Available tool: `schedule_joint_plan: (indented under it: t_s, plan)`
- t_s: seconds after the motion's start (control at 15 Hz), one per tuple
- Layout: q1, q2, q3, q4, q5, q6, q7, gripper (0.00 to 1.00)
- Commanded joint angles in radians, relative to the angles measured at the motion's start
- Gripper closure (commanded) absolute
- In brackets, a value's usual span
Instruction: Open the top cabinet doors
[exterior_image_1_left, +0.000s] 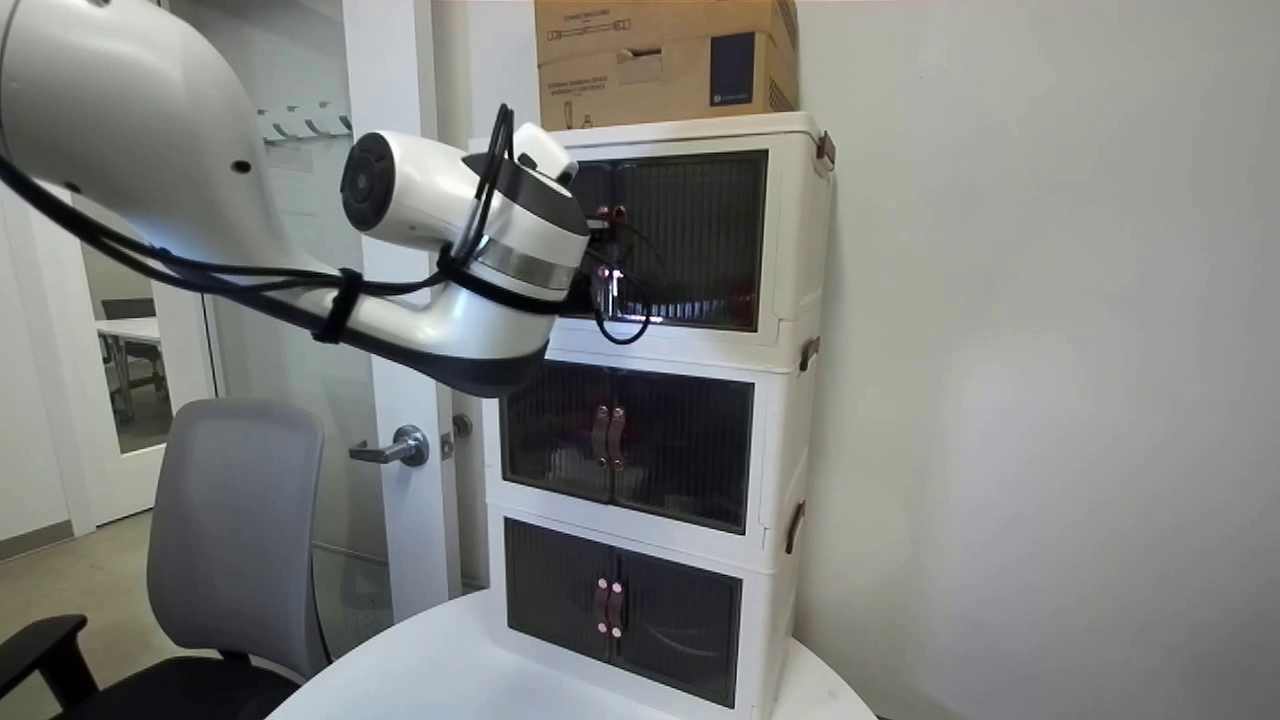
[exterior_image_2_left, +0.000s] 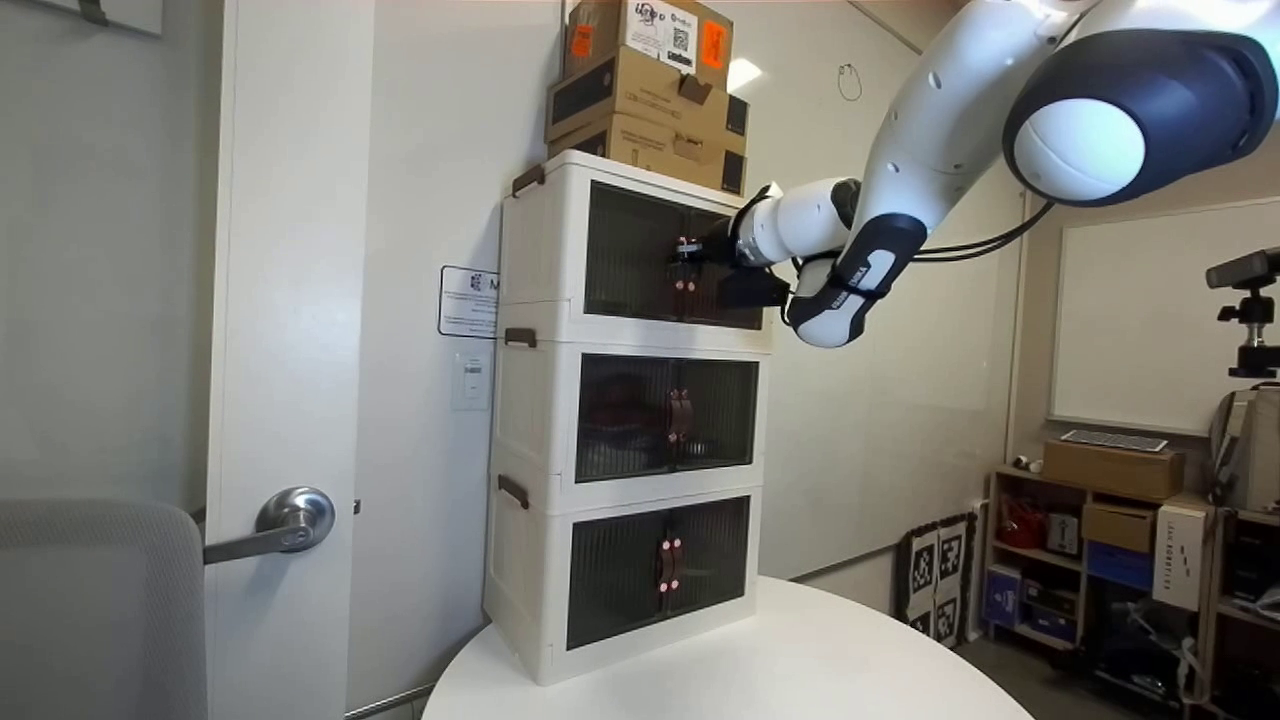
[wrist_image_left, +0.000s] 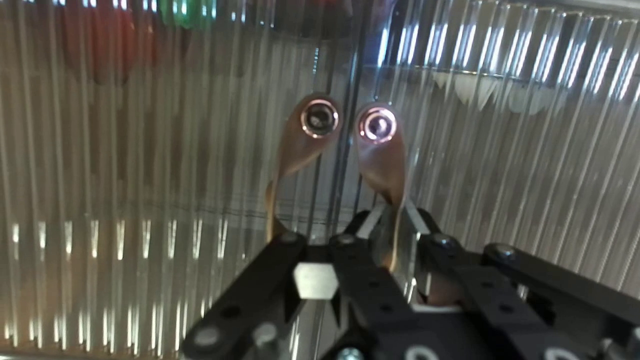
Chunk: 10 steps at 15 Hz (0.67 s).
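Pinching top-dr. handle, fingers closed, forearm slanting dn.

In both exterior views, boxes were stacked above the gripper; below it came the middle doors, the bottom doors and, lowest, a table. A door stood to its left, the lever lower than the gripper, with a chair also left and lower. In an exterior view, a sign was left of it and slightly lower; well to its right were a whiteboard, a camera and, lower, a shelf. In the wrist view, a blurred red shape and a green shape appeared above and left of the gripper.
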Motion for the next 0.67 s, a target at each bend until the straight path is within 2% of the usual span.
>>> schedule_joint_plan:
  t_s: [0.0,0.6]
  plan:
    - [0.012,0.029,0.047,-0.026,0.099,-0.038,-0.089,0.92]
    - [0.101,0.047,0.065,-0.126,0.318,-0.033,-0.231,0.92]
